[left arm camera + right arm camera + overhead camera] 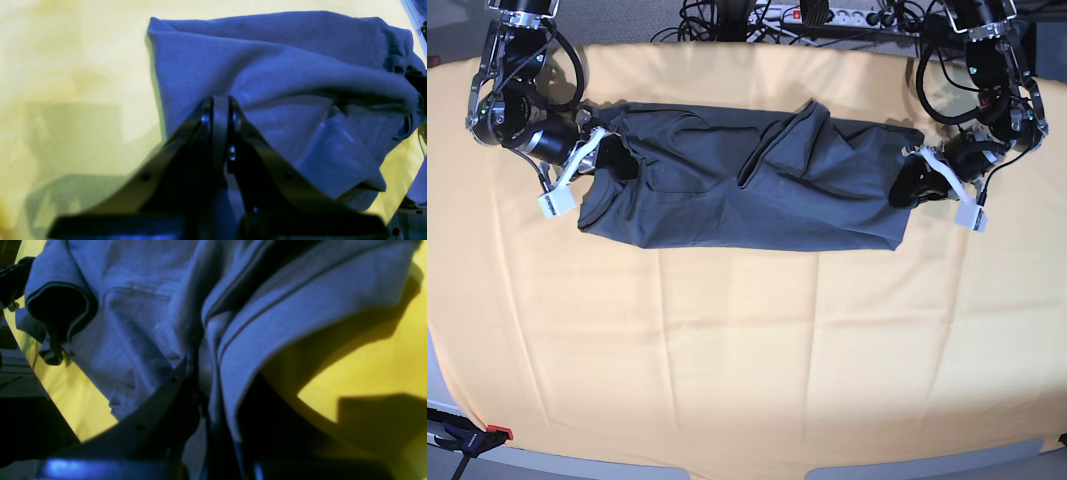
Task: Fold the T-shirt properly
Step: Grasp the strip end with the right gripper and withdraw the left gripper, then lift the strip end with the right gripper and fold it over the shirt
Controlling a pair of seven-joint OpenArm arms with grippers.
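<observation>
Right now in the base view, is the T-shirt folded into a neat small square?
No, the T-shirt is stretched in a long rumpled band across the yellow cloth, one end at each hand.

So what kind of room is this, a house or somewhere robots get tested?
Probably a robot test bench: two arms hold a T-shirt on a table under yellow cloth, with a power strip and tangled cables behind.

We set the base view overhead, facing down on the whole counter (747,380). Both wrist views sat low and close, sharing the T-shirt (747,190) from opposite ends.
</observation>
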